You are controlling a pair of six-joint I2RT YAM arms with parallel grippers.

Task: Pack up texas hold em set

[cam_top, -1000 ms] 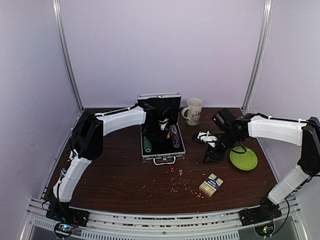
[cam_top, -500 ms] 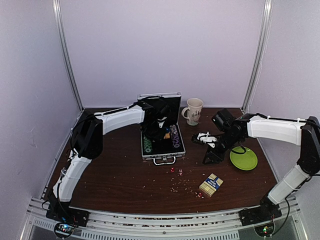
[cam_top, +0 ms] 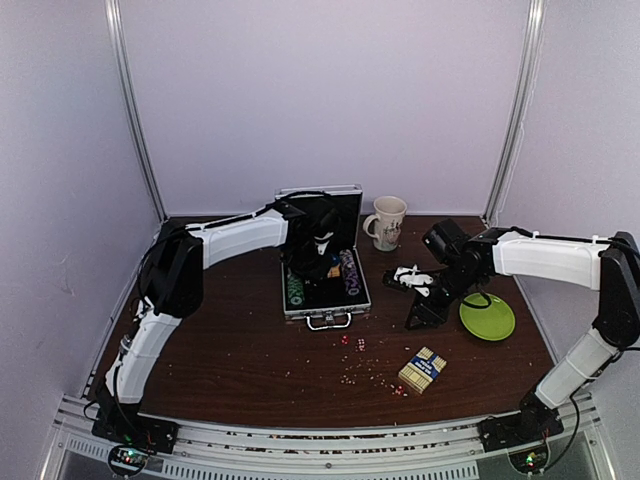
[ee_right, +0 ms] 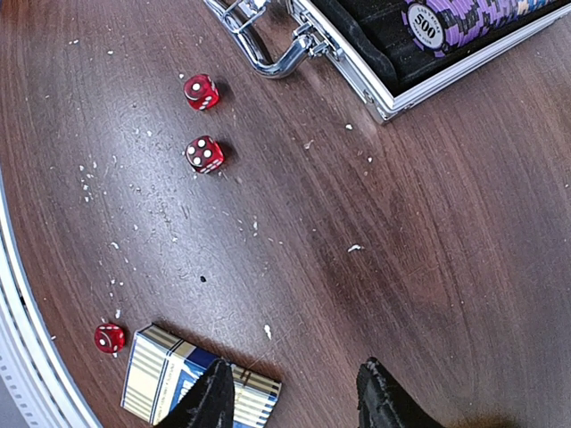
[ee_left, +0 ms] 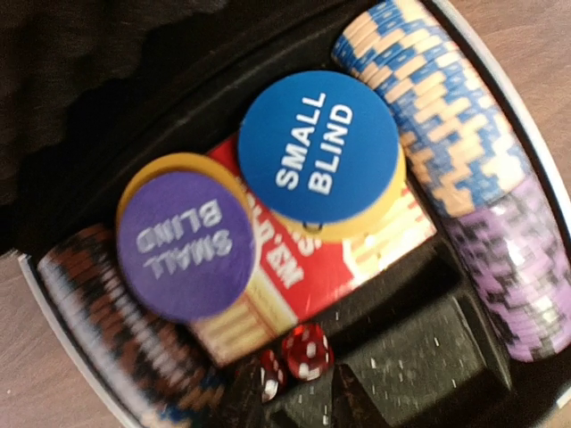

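The silver case point(cam_top: 325, 297) lies open at mid-table, lid up. My left gripper point(cam_top: 322, 252) is inside it, open; in the left wrist view point(ee_left: 299, 401) two red dice point(ee_left: 308, 349) lie in the black lining just past its fingertips. Rows of chips point(ee_left: 437, 116), two "SMALL BLIND" discs point(ee_left: 317, 147) and a red card box point(ee_left: 339, 259) fill the case. My right gripper point(cam_top: 425, 312) is open and empty over bare table point(ee_right: 294, 401). The blue-and-tan card box point(cam_top: 422, 369) lies near its left finger point(ee_right: 169, 383). Three loose dice point(ee_right: 205, 153) lie on the table.
A cream mug point(cam_top: 386, 220) stands right of the case lid. A green plate point(cam_top: 487, 317) lies beside my right gripper. The case handle point(ee_right: 268, 53) points toward the front. Small crumbs dot the table point(cam_top: 250, 350). Walls close in the back and both sides.
My left gripper has shifted slightly inside the case. The right arm has hardly moved.
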